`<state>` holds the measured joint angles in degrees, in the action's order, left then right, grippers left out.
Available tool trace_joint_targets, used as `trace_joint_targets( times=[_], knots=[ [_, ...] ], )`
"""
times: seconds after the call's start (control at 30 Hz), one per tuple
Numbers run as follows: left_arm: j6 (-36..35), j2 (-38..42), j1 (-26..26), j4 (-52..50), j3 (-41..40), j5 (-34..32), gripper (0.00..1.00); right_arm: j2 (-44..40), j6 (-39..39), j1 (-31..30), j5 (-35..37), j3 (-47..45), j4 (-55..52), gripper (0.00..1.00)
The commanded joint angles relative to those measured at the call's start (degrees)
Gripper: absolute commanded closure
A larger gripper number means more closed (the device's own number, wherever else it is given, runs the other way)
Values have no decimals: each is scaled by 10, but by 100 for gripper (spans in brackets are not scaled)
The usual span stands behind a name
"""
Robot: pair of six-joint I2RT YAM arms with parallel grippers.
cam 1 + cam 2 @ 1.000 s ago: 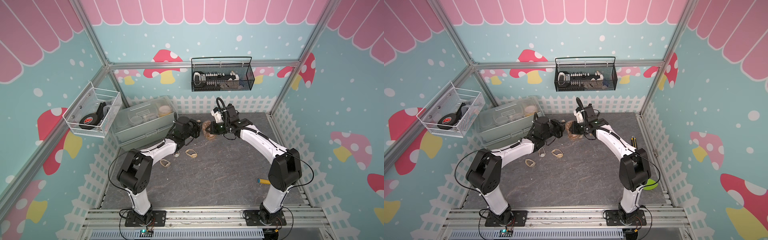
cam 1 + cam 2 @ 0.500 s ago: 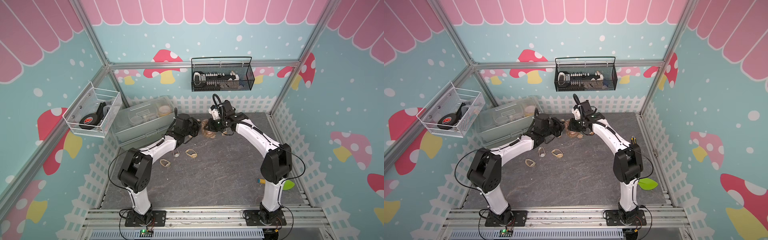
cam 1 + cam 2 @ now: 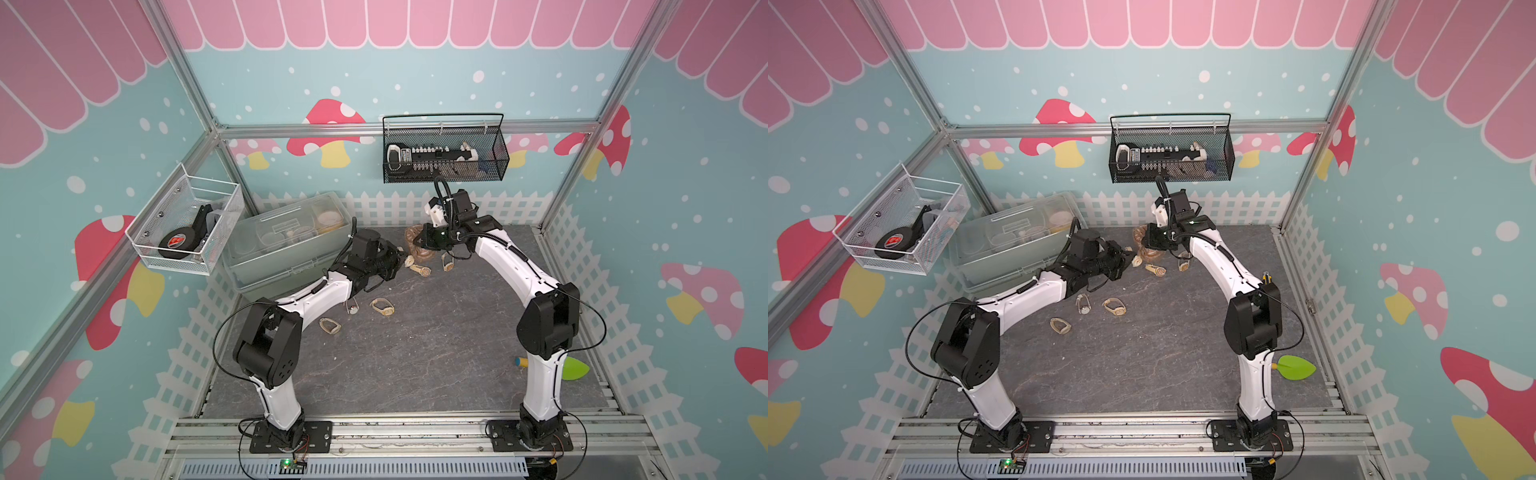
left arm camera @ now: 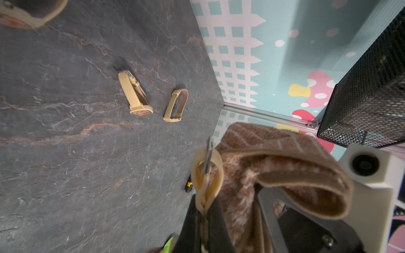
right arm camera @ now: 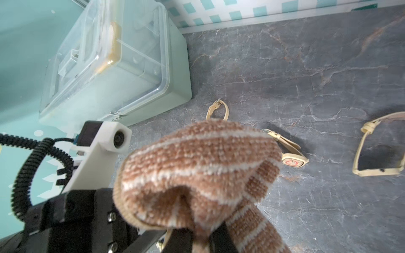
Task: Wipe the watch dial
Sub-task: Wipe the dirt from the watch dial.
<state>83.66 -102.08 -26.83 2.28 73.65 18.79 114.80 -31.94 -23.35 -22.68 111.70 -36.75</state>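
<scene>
Wiping looks to be the step in hand. At the back of the worktop [image 3: 415,365], the right end effector [image 5: 201,238] is clenched on a brown striped cloth [image 5: 197,166] that bunches forward. The left end effector [image 4: 205,210] is clenched on the strap of a beige watch [image 4: 207,173], held off the surface just beside the cloth. The case shows edge-on in the left wrist view, so I cannot tell whether the dial meets the cloth. The next move likely calls for pressing cloth to dial and rubbing in small strokes with a firm left grip, since a thin strap could twist.

The room is a booth with teal mushroom walls, and the worktop is dark with a slate pattern. A clear plastic box [image 3: 286,249] stands at its back left. A black mesh basket [image 3: 444,174] and a white wire basket [image 3: 187,232] hang on the walls. Several loose watches [image 3: 382,307] lie scattered.
</scene>
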Motion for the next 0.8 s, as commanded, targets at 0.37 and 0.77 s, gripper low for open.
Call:
trace_joint_targets(
  times=[0.37,0.77],
  knots=[
    [39,33,22,53,-25,17,100,-129,5,0,0,-174,64,100],
    [37,3,27,42,8,19,100,-205,-8,-18,-5,-298,92,100]
  ],
)
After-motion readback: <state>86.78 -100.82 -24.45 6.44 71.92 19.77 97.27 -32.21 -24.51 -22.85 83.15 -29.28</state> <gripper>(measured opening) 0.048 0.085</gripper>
